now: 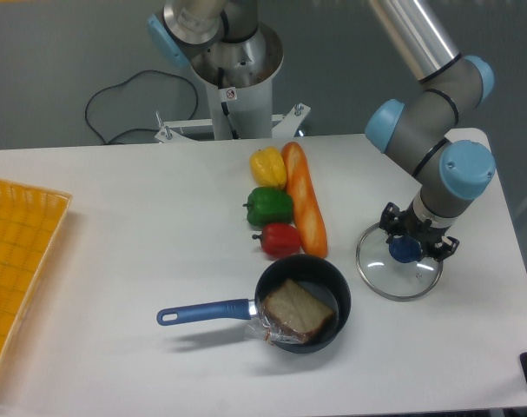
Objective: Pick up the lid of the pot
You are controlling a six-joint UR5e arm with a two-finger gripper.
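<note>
- Camera view from the front took in a white table (141,217) with a yellow tray (20,269) lying at the far left edge of the frame.
- Lower centre held a dark pan (337,291) whose blue handle (202,312) pointed toward the left, and a slice of bread (296,310) lay inside it.
- Above the pan, in the middle of the frame, three peppers stood in a column: a yellow pepper (267,167) on top, a green pepper (270,206) below it and a red pepper (281,239) lowest.
- A baguette (305,208) lay along the right side of that column, touching or nearly touching the peppers.
- The pot lid (380,271), glass with a metal rim, lay flat on the table at right of centre, just beside the pan's right edge and apart from it.
- Its blue knob (405,250) sat directly under the gripper (417,246), which pointed straight down from the arm (437,113) entering from the upper right.
- Dark fingers (391,230) stood on either side of the knob; whether they pressed on it could not be told.
</note>
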